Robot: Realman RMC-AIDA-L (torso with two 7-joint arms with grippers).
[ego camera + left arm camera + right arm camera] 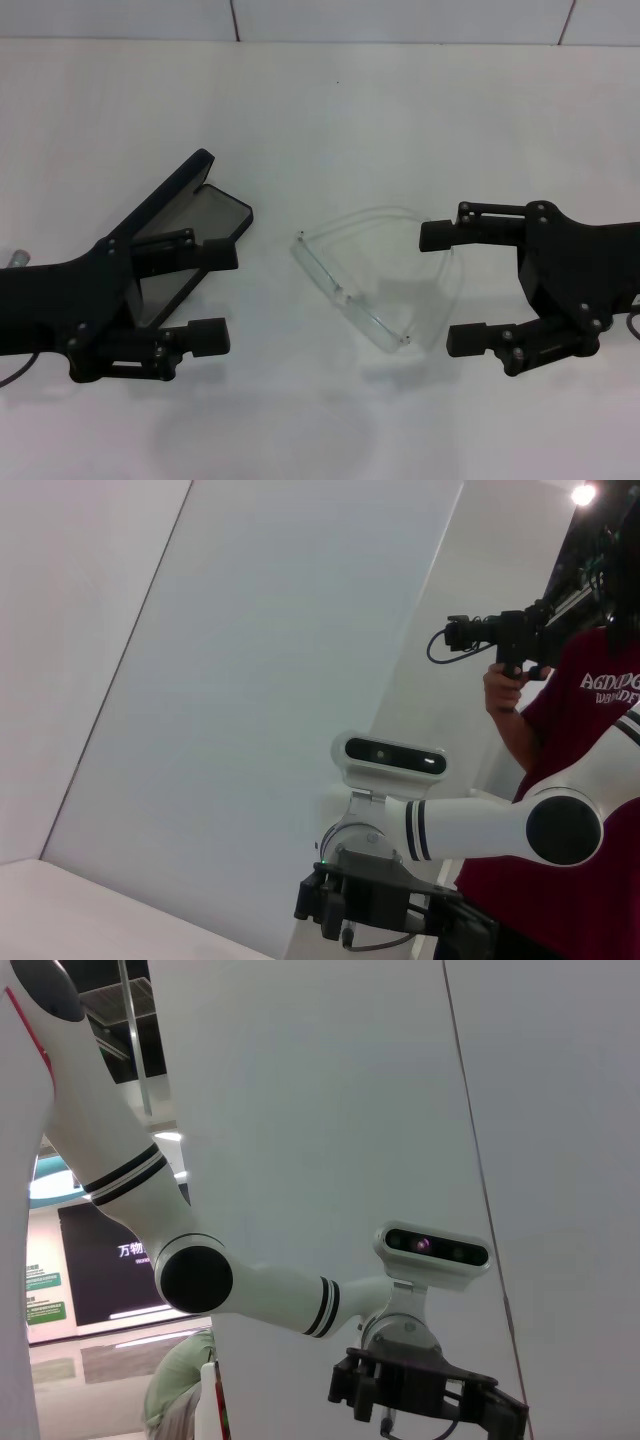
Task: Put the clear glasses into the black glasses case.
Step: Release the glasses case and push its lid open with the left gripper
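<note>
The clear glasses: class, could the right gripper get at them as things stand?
Probably yes. The right gripper is open beside the clear glasses, its fingers still well above the table, and nothing lies between them.

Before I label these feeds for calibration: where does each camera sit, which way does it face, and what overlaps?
Head view: on the robot's head, looking down at the white table; shows the left pincer over the open black glasses case, the right pincer at the clear glasses.
Left wrist view: on the left wrist, facing across and upward; shows the right arm and a person filming.
Right wrist view: on the right wrist, facing back; shows the left arm.
Shared: each wrist view shows the other arm's pincer, which the head view shows from above.
</note>
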